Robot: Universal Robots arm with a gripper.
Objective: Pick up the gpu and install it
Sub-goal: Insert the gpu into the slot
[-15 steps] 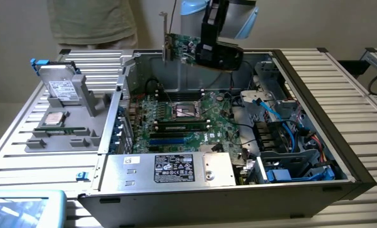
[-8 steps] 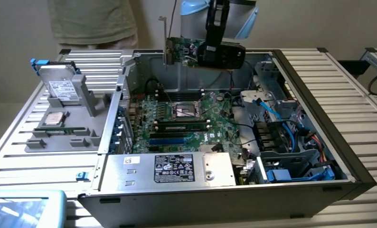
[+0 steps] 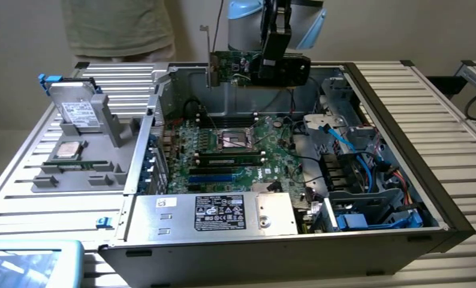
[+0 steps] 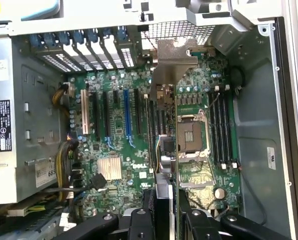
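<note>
I see the gripper [image 3: 281, 67] grasping the graphics card [image 3: 233, 66], holding it over the motherboard [image 3: 276, 137] inside the open case [image 3: 262, 259]

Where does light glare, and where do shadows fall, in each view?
Exterior view: the ribbed silver metal table is washed pale, while the grey computer case lies dimmer inside, under the black gripper holding the flat green gpu card. Wrist view: the case's pale metal frame glares; the card's silver bracket looks dull.
</note>
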